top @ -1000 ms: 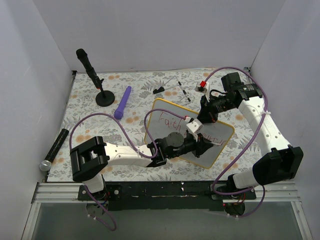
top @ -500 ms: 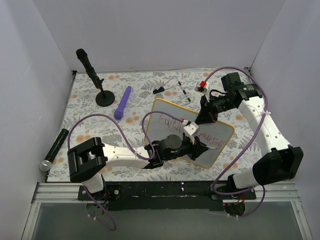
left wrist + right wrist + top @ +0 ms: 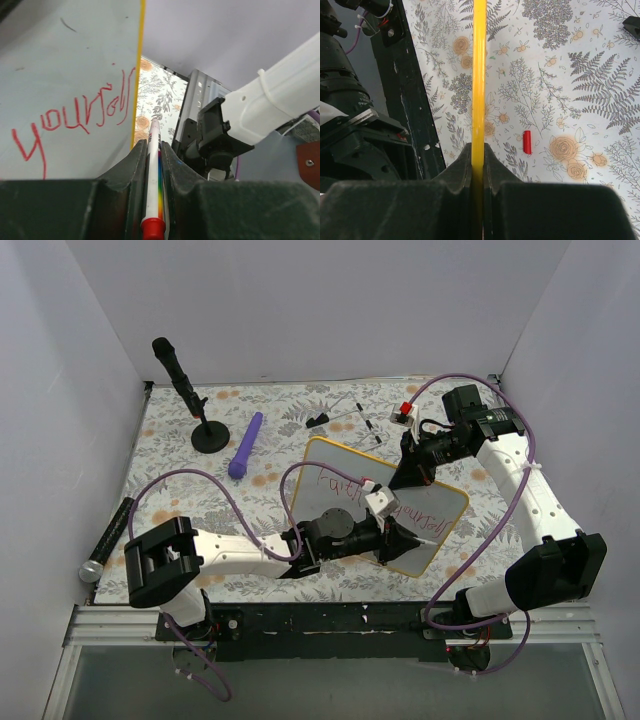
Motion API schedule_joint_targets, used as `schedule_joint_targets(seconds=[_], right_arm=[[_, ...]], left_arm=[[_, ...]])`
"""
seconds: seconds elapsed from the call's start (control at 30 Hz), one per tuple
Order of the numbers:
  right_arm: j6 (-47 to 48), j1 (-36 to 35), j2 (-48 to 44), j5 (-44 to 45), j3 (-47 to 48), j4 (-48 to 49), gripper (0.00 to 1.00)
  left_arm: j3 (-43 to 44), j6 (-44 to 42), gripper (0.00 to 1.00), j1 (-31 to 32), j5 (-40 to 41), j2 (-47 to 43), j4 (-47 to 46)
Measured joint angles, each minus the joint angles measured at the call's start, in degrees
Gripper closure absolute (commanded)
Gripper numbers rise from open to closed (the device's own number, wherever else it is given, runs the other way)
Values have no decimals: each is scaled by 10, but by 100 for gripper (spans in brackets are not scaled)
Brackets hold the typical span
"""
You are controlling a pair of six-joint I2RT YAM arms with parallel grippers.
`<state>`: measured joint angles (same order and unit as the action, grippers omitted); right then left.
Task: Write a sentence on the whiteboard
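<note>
White left arm [image 3: 240, 552] stretches low, seemingly flat, across the whiteboard [image 3: 332, 502].

yellow-rimmed whiteboard [image 3: 328, 498], red handwritten sentence [image 3: 75, 112] across its face

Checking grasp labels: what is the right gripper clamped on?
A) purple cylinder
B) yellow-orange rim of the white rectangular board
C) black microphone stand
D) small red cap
B: the right wrist view shows the right gripper shut on the thin yellow-orange rim of the white rectangular whiteboard.
</note>
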<state>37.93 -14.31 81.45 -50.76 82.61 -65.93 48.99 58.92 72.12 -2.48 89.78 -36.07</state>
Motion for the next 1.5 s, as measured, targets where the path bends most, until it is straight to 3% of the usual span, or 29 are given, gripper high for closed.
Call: schedule_joint_targets(seconds=[0.53, 1.5], right_arm=[[0, 0, 0, 0, 0, 0, 99], [0, 0, 0, 0, 0, 0, 99]], left_arm=[[54, -17, 100, -1, -3, 29, -12], [72, -27, 100, -5, 26, 56, 12]])
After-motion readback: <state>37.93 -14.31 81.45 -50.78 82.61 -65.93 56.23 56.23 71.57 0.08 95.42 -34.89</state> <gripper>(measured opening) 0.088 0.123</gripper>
